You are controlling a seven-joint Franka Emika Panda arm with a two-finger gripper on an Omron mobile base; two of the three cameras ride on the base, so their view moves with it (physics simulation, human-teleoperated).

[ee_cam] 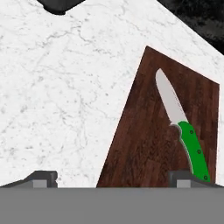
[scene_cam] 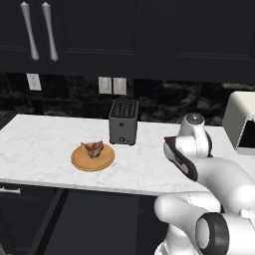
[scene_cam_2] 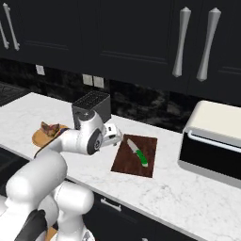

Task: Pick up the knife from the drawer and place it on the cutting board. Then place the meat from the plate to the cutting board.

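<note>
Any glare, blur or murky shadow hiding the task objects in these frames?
Right base view: knife and cutting board crisp, evenly lit. Left base view: meat on the plate soft but readable; below the counter it is dark. Hand view: sharp, slanted perspective, no glare.

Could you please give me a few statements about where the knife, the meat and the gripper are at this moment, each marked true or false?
1. The knife lies flat on the cutting board. True.
2. The meat already sits on the cutting board. False: it is on the plate.
3. The gripper is shut on the knife. False: its jaws stand open and hold nothing.
4. The plate sits on the counter near the toaster. True.
5. The knife's handle is red. False: it is green.
</note>
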